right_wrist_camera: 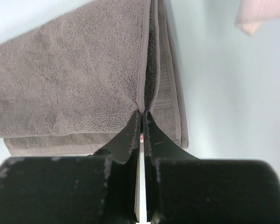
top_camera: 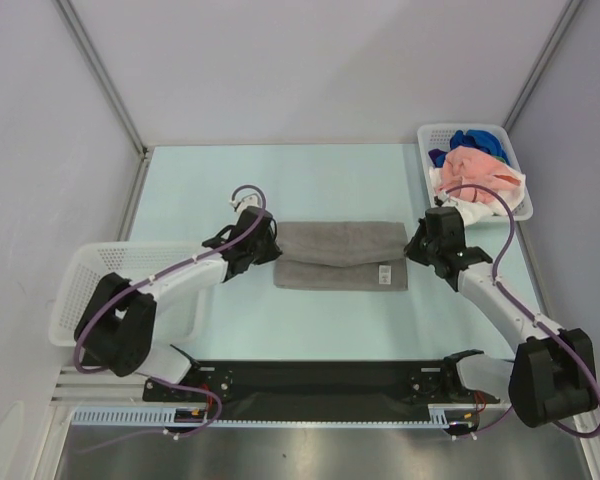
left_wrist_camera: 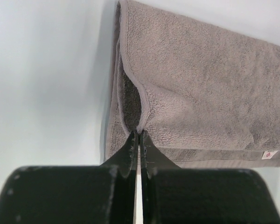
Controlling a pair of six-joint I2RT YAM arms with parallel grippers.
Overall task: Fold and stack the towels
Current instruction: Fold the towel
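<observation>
The pale blue-green worktop (top_camera: 360, 170) carries everything. At its middle lies the folded grey terry-cloth towel (top_camera: 342, 252), a long rectangle doubled lengthwise. Its upper layer sits a little back, so a strip of the lower layer shows along the near edge.

Left of the grey towel, towards the arm bases, stands a white plastic lattice basket (top_camera: 80, 270). Right of the towel and farther back, well apart from it, a second white lattice basket (top_camera: 460, 127) holds a heap. In it a salmon pink towel (top_camera: 475, 165) lies on top, with a blue towel (top_camera: 475, 140) behind it and white cloth (top_camera: 460, 200) at the near rim.

The left hand (top_camera: 273, 247) is at the grey towel's left short end. Its wrist camera shows the hand (left_wrist_camera: 139, 135) pinched tight on the hem of the upper layer of the towel (left_wrist_camera: 200, 84), which rises into a small peak there. The right hand (top_camera: 412, 250) is at the opposite short end. It too (right_wrist_camera: 142, 114) is clamped on the upper layer's hem of the towel (right_wrist_camera: 70, 79).

A small white label (top_camera: 385, 272) lies on the towel's near right corner, and it also shows in the left wrist view (left_wrist_camera: 269, 155). A blurred pink shape (right_wrist_camera: 256, 16) beyond the towel in the right wrist view is probably the salmon towel.
</observation>
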